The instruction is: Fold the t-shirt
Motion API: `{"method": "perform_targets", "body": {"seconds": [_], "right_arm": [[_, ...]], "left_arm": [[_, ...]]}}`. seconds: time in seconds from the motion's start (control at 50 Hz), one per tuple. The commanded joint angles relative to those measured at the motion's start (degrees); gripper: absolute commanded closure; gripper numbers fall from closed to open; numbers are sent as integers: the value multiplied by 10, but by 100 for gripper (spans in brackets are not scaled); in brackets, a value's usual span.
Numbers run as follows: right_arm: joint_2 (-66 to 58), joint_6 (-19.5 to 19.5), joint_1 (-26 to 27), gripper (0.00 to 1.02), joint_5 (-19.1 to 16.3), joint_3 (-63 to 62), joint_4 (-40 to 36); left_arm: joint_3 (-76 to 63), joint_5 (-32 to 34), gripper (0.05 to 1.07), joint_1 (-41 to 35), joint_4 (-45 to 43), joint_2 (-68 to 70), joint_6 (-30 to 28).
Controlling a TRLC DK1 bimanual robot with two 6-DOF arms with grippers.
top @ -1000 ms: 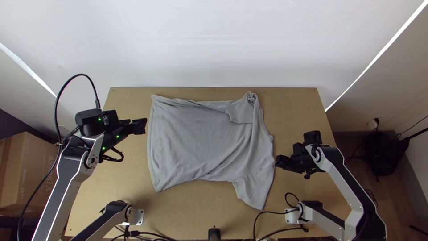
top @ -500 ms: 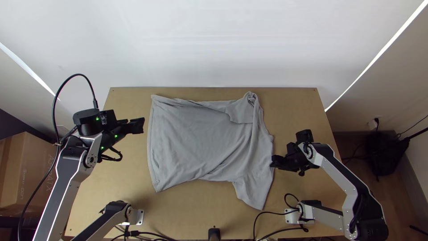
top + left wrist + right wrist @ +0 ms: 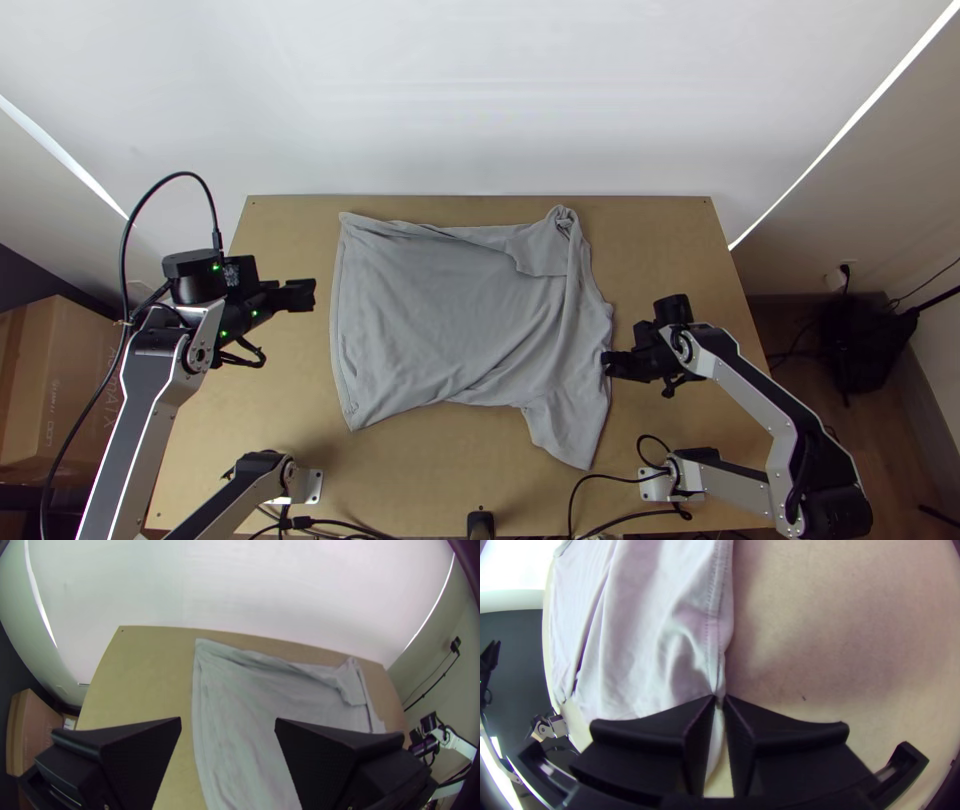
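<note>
the right claw (image 3: 606, 362) moved to the t-shirt (image 3: 450, 310), pinching its edge

Built of silver-white links (image 3: 744, 395) with dark grey panels (image 3: 128, 440) and small screws. Jointed in black, dotted with green lights (image 3: 216, 267), wired with a looped black cable (image 3: 124, 250).

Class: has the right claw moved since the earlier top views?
Yes, the right claw has moved leftward, away from the table's right edge, to the t-shirt.
</note>
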State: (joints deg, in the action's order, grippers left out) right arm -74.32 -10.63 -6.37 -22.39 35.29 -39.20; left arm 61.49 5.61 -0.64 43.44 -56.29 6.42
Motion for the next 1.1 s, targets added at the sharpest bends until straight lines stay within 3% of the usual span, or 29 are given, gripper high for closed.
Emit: {"method": "perform_targets", "body": {"seconds": [0.0,0.18,0.52,0.8,0.92,1.08], "right_arm": [[16,-7,-5,100,0,-22,10],[31,-9,-3,100,0,-23,9],[56,-12,0,100,1,-19,9],[62,-15,1,100,1,-7,10],[63,-15,8,100,1,-1,10],[66,-18,11,100,1,3,9]], "left_arm": [[-13,8,16,2,38,-13,-48],[-66,38,16,3,111,-2,-173],[-125,35,11,-86,273,19,-313],[-167,-4,11,-219,329,22,-326],[-167,-5,11,-268,321,3,-309],[-166,-4,11,-277,278,-41,-297]]}}
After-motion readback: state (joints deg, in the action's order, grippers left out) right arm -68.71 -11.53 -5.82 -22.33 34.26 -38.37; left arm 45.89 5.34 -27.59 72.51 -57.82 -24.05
